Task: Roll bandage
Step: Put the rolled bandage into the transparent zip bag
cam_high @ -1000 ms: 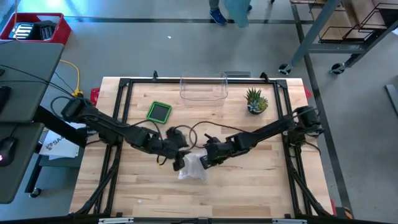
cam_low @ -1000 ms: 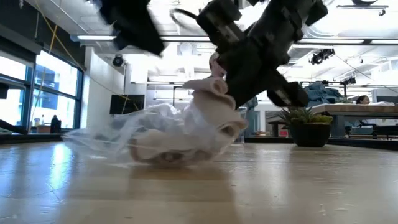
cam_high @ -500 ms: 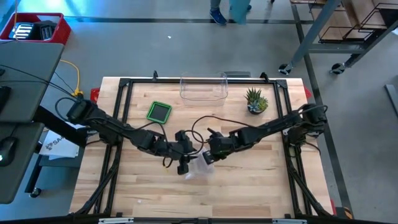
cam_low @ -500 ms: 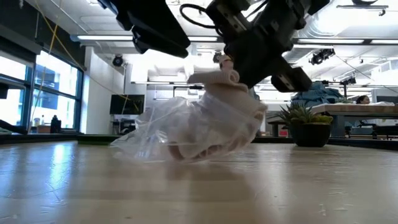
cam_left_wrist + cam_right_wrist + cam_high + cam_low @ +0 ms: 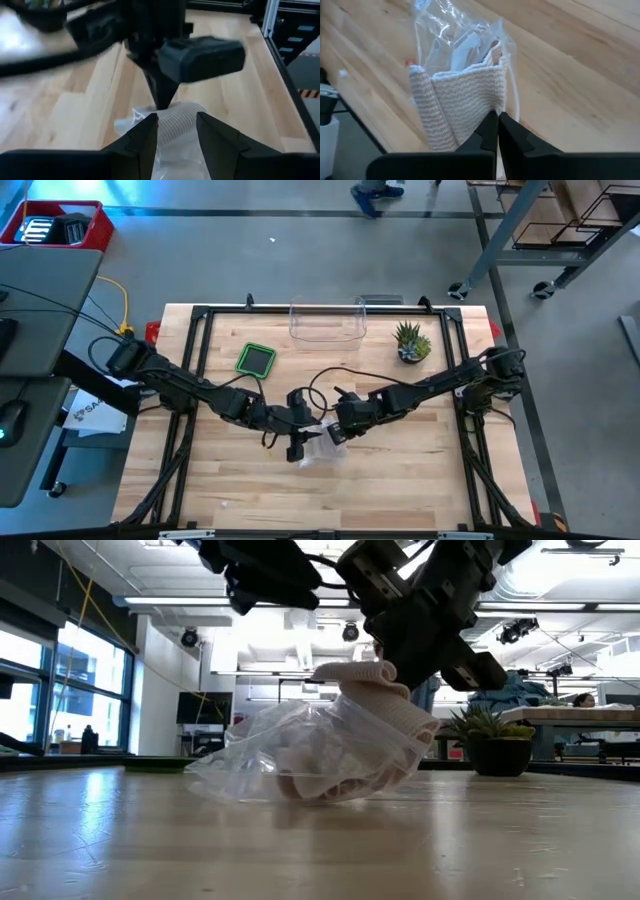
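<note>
Pulling the bandage [image 5: 462, 107] out of its plastic bag [image 5: 290, 755] at table ctr w/ right gripper [image 5: 497, 131] clamped on the fabric edge, left gripper [image 5: 175, 131] fingers apart just beside, I'd next pin the bag.

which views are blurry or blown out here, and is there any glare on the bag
Left wrist view: the right arm's pincer ahead is soft with blur, as is the table. Low view: ceiling lights blow out the background, leaving both arms as dark silhouettes; the clear plastic bag catches bright highlights. Right wrist view: sharp on the bandage, mild sheen on the bag. High view: evenly lit.
</note>
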`<state>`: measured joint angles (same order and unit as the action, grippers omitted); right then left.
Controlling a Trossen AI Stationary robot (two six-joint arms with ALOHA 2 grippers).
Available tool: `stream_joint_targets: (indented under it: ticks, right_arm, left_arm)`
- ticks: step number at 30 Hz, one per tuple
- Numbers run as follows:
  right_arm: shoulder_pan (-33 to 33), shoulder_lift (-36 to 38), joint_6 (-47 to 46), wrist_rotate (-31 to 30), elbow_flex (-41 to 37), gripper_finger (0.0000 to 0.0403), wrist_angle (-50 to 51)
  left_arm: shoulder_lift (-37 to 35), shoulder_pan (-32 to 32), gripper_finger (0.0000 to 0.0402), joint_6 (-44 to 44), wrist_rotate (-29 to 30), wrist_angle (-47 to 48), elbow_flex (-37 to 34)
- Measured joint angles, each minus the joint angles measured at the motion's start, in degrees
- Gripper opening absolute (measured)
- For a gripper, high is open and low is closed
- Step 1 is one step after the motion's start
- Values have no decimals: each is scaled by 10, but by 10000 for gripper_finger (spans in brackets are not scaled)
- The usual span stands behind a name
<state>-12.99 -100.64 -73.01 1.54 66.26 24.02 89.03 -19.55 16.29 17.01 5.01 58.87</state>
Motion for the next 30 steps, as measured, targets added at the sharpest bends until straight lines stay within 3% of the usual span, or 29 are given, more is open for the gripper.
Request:
stream_joint_targets:
  ticks: [8, 22, 30]
  right_arm:
    - [1, 0, 0, -10, 0, 0, 8]
    - [1, 0, 0, -13, 0, 0, 36]
    - [2, 0, 0, -13, 0, 0, 41]
  left_arm:
    - [0, 0, 133, -148, 0, -17, 2]
    - [0, 0, 133, -121, 0, -25, 5]
    - [10, 1, 133, -226, 2, -29, 5]
